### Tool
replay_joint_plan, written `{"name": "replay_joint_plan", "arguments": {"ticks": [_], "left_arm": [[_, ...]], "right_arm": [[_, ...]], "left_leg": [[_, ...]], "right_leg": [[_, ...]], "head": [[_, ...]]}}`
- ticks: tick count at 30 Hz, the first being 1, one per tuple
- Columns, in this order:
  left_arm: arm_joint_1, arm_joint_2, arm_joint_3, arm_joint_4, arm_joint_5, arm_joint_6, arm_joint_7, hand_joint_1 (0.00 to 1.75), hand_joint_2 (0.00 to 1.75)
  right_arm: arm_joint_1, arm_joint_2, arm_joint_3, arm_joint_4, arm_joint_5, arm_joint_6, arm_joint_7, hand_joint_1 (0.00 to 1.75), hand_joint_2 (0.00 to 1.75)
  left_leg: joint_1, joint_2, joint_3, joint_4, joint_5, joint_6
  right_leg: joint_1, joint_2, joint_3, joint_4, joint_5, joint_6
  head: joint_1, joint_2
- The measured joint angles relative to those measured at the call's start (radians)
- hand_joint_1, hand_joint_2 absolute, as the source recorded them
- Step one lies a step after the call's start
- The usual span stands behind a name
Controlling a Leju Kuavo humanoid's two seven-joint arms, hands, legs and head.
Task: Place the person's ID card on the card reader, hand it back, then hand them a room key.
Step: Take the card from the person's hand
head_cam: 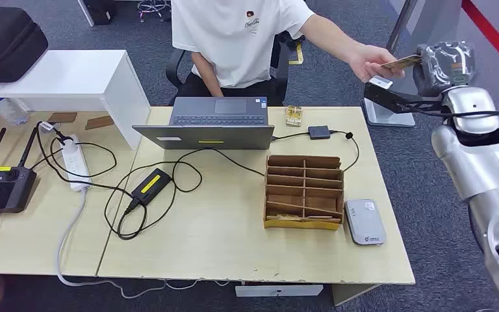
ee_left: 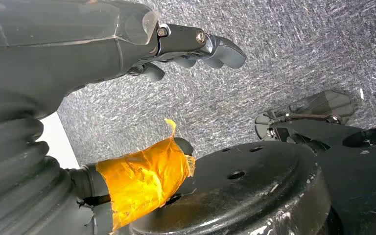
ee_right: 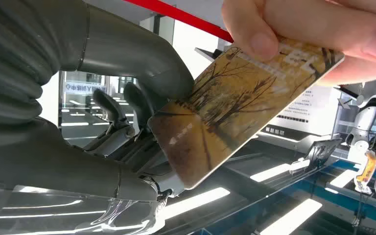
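A person (head_cam: 240, 39) sits behind the table and reaches out to my raised right hand (head_cam: 445, 62) at the far right. Between us is a yellow-brown card (head_cam: 403, 62) printed with trees (ee_right: 225, 107). The person's fingers (ee_right: 293, 29) pinch one end. The other end sits between my thumb (ee_right: 161, 63) and fingers (ee_right: 127, 105), which grip it. The grey card reader (head_cam: 364, 221) lies flat on the table's right front with nothing on it. My left hand (ee_left: 142, 49) hangs over the carpet, fingers apart and holding nothing.
A cardboard divider box (head_cam: 304, 192) stands beside the reader. Behind it are a laptop (head_cam: 211, 123), a small stack of cards (head_cam: 293, 116) and a dark adapter (head_cam: 318, 132). Cables, a power brick (head_cam: 151, 184) and a power strip (head_cam: 75, 162) cover the left.
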Motion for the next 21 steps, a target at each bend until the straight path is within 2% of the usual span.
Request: {"name": "replay_joint_plan", "arguments": {"ticks": [21], "left_arm": [[0.001,0.001,-0.003,0.000,0.000,0.007,-0.007,0.00,1.75]], "right_arm": [[0.051,-0.030,0.006,-0.020,-0.015,-0.010,0.018,1.75,1.75]], "left_leg": [[0.000,0.000,0.000,0.000,0.000,0.000]], "right_leg": [[0.000,-0.001,0.000,0.000,0.000,0.000]], "head": [[0.000,0.000]]}}
